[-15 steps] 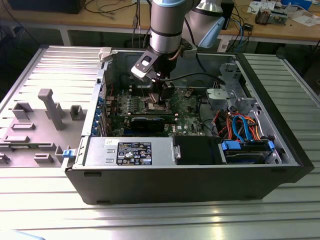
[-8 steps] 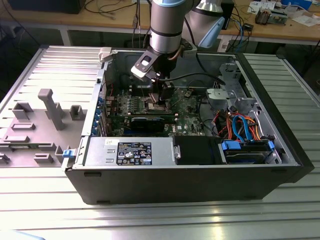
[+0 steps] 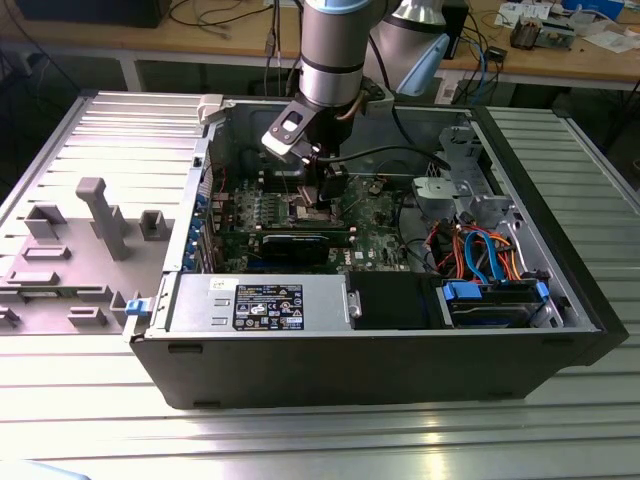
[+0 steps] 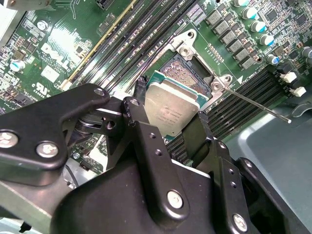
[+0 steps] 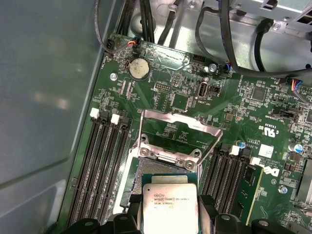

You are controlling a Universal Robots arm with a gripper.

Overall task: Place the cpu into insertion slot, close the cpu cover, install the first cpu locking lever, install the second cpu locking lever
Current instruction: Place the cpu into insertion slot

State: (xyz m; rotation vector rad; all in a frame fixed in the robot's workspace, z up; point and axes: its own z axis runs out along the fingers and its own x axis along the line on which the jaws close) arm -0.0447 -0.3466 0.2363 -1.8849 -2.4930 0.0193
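Jaws clamped on the small, flat, square, silver-topped cpu (image 4: 171, 108) above the open socket.

In both wrist views the black jaws grip the chip by two opposite edges. It hangs just over the square insertion slot (image 5: 155, 171) with its dark centre and silvery rim (whether it touches the socket, I cannot tell). The thin silvery cpu cover (image 5: 161, 116), a frame with a large cut-out, stands tipped up open at the slot's edge on the green circuit board (image 5: 253, 112). A thin metal locking lever (image 4: 253, 103) sticks out free beside the socket. In the exterior view the grey arm (image 3: 330, 40) reaches down into the open black computer case (image 3: 380, 360) on the ribbed metal counter (image 3: 300, 440).
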